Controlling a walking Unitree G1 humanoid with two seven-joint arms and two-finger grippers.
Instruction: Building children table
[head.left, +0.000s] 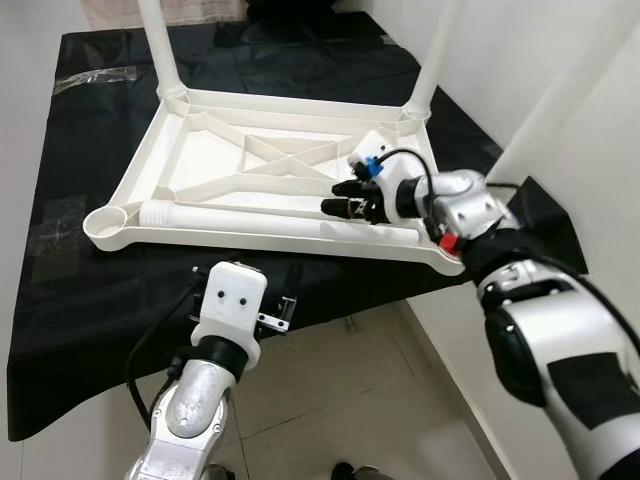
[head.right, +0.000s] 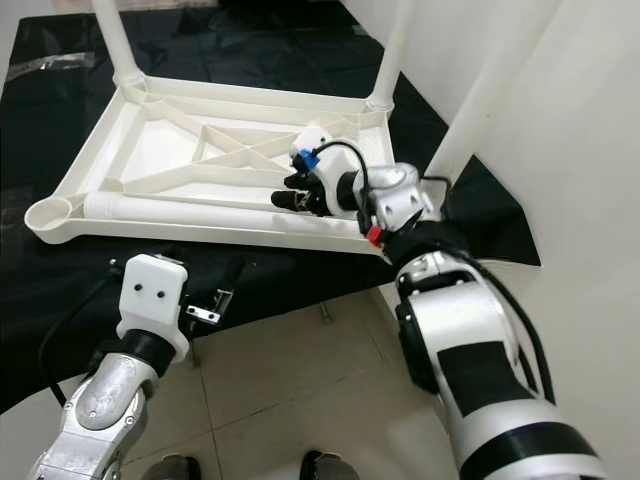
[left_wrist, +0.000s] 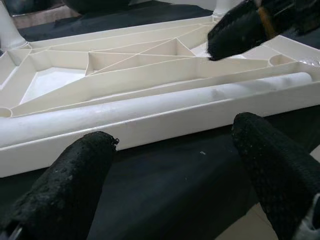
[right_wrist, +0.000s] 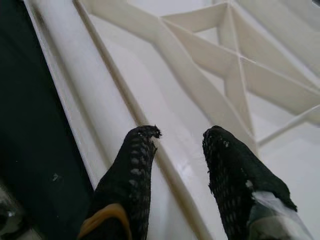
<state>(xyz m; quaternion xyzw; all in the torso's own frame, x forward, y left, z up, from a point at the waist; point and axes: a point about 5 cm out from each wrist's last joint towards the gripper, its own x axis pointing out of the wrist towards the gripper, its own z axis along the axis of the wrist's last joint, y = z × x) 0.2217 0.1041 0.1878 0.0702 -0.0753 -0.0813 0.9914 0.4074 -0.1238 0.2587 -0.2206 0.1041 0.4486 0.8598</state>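
Loose leg about to be taken from the upturned table top.

The white table top (head.left: 270, 180) was laid upside down on a black cloth (head.left: 80, 290), with two legs already stood upright in the corner sockets at 11 and 1 o'clock, and a loose leg (head.left: 240, 215) lay inside the near rim, from 9 toward 3 o'clock. The right gripper (head.left: 338, 198) was held low over the ribbed underside, forearm stretched in from 3 o'clock and wrist turned inward, its fingers (right_wrist: 135, 165) parted and nothing held between them. The left gripper (left_wrist: 180, 165) was raised at 6 o'clock, just short of the rim, its fingers spread and empty. The leg would best be straddled squarely near its end and pinched firmly before being lifted toward the empty socket (head.left: 108, 220) at 9 o'clock.
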